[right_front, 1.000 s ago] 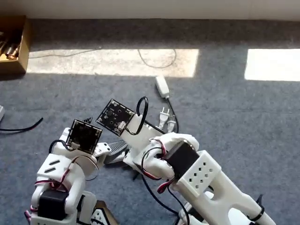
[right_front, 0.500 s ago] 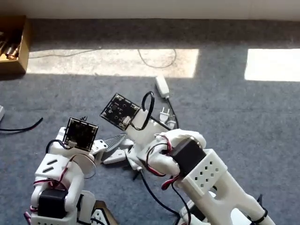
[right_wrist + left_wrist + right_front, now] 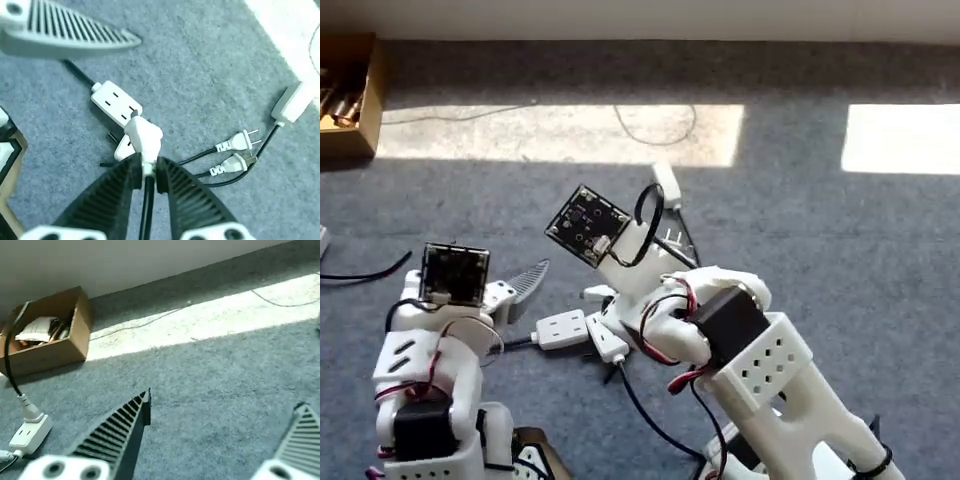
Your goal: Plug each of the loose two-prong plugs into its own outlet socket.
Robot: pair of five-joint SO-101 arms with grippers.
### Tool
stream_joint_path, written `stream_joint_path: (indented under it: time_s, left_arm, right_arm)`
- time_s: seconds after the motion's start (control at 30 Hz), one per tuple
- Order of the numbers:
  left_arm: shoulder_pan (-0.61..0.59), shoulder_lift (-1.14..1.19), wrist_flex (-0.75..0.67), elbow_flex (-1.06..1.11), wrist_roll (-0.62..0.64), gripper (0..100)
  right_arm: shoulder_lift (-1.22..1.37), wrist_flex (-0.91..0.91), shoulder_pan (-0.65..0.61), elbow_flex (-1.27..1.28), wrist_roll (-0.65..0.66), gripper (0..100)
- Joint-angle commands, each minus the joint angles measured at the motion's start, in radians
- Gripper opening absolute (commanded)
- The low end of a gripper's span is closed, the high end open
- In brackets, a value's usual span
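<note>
While ribbed right hand [image 3: 146, 164] pinches white plug [image 3: 143, 137], carpet [image 3: 200, 65] nubby.

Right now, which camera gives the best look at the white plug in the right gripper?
The right wrist view: the white plug sits centred, pinched by the right gripper, tip at the outlet block. The high view shows it from above, beside the arm. The left wrist view faces the cardboard box.

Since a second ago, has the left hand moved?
Yes. In the high view the left hand swung left, toward the cardboard box side, off the white outlet strip.
</note>
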Motion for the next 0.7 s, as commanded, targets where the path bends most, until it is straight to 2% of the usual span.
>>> stream_joint_path:
  time_s: [0.0, 0.1, 0.17, 0.27, 0.33, 0.5, 0.67]
  left_arm:
    - [-0.051, 0.174, -0.026, -0.102, 0.009, 41]
    - [-0.085, 0.463, -0.025, -0.275, 0.046, 41]
    - [-0.113, 0.687, 0.002, -0.432, 0.074, 41]
    - [-0.159, 1.027, 0.141, -0.708, 0.081, 41]
    - [-0.193, 1.244, 0.235, -0.897, 0.086, 41]
    - [-0.297, 1.673, 0.437, -1.328, 0.083, 41]
    - [-0.420, 1.992, 0.534, -1.685, 0.080, 41]
  right_arm:
    - [0.122, 0.054, 0.012, -0.093, 0.009, 0.7]
    - [0.283, 0.137, 0.008, -0.243, -0.011, 0.7]
    - [0.406, 0.202, 0.007, -0.397, -0.074, 0.7]
    - [0.611, 0.355, 0.001, -0.688, -0.160, 0.7]
    - [0.727, 0.378, -0.005, -0.846, -0.222, 0.7]
    - [0.894, 0.378, -0.036, -0.889, -0.370, 0.6]
    - [0.926, 0.378, -0.062, -0.888, -0.525, 0.9]
